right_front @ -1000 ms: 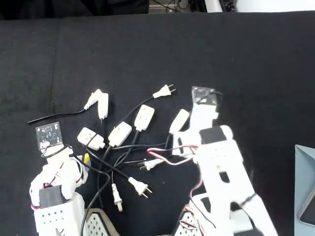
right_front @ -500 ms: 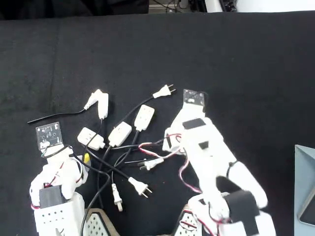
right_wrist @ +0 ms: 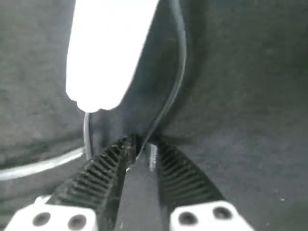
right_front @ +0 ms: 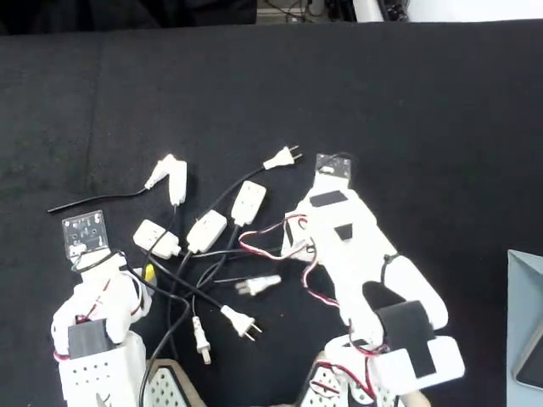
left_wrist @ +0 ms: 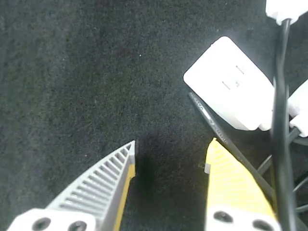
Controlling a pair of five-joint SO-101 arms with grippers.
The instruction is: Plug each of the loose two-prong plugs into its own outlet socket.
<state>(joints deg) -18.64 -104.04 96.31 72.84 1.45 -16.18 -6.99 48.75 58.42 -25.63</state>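
The right fingers point(right_wrist: 120, 159) are drawn nearly together, pinching a thin black cord point(right_wrist: 175, 82) at their tips. Just past them a white outlet block point(right_wrist: 108, 48) lies on the black counter point(right_wrist: 250, 72), close beside that cord.

The left fingers point(left_wrist: 228, 173), one grey and one yellow, stand wide apart with nothing between them, low over the counter. A second outlet block point(left_wrist: 228, 94) lies just ahead of them with its two slots facing up, and black cords run along one side of it.

Seen from above, the right arm point(right_front: 356, 254) reaches over the right edge of the tangle of cords, and the left arm point(right_front: 93, 318) sits at the tangle's near left. A loose white plug point(right_front: 259, 284) lies unplugged beside the right arm. Two more plugs point(right_front: 240, 320) lie nearer the arms' bases, and a far plug point(right_front: 284, 157) lies beyond the tangle.
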